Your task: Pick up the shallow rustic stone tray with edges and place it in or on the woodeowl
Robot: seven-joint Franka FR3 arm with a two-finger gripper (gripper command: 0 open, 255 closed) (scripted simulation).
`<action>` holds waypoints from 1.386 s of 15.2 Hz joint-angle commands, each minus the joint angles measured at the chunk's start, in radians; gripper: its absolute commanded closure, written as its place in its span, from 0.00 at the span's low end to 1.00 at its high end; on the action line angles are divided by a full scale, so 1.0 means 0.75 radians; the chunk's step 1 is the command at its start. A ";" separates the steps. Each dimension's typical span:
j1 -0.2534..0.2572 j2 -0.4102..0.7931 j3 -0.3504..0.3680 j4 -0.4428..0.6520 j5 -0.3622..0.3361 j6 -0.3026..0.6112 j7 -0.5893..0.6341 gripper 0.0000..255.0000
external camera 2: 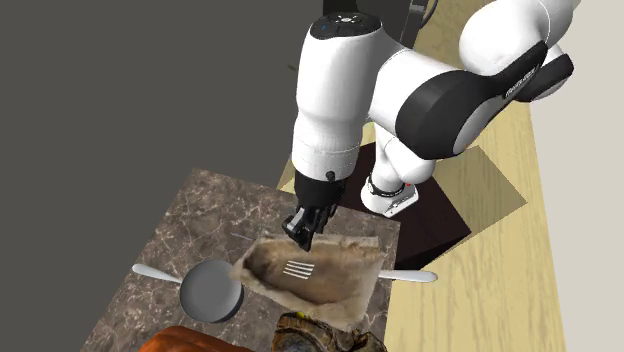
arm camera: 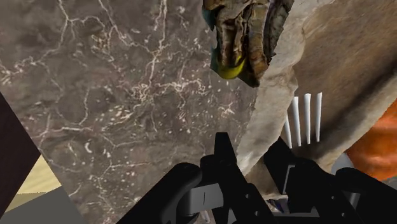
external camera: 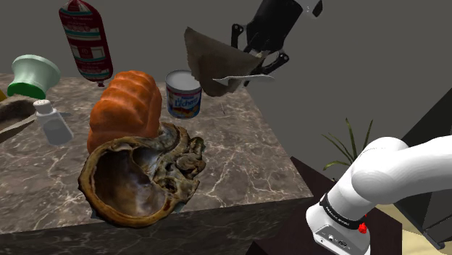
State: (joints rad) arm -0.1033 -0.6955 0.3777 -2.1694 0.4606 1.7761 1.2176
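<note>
Counter scene, read across the shoulder view from left to right. Well left of the gripper and lower down you find a green-and-white bowl, its contents hidden from you. Next come a clear shaker, a red sausage-shaped pack and an orange loaf. Below the gripper and nearer the camera sits the gnarled wooden bowl, its hollow facing up. A lidded can stands between that bowl and the gripper. The fingers are clamped on one long rim of the stone tray, which hangs clear above the marble counter. A white fork lies in the tray. In the second exterior view the tray's long axis runs left to right, crosswise to the fingers, hollow side up.
</note>
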 commanded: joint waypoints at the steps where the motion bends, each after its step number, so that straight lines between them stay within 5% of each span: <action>1: 0.010 0.008 0.058 0.018 0.017 0.017 0.062 1.00; 11: -0.024 0.209 0.452 0.271 0.014 0.121 0.432 1.00; 21: 0.001 0.176 0.485 0.076 0.063 0.283 0.392 1.00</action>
State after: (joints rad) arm -0.1050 -0.5600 0.7394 -2.0974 0.5036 1.9759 1.5144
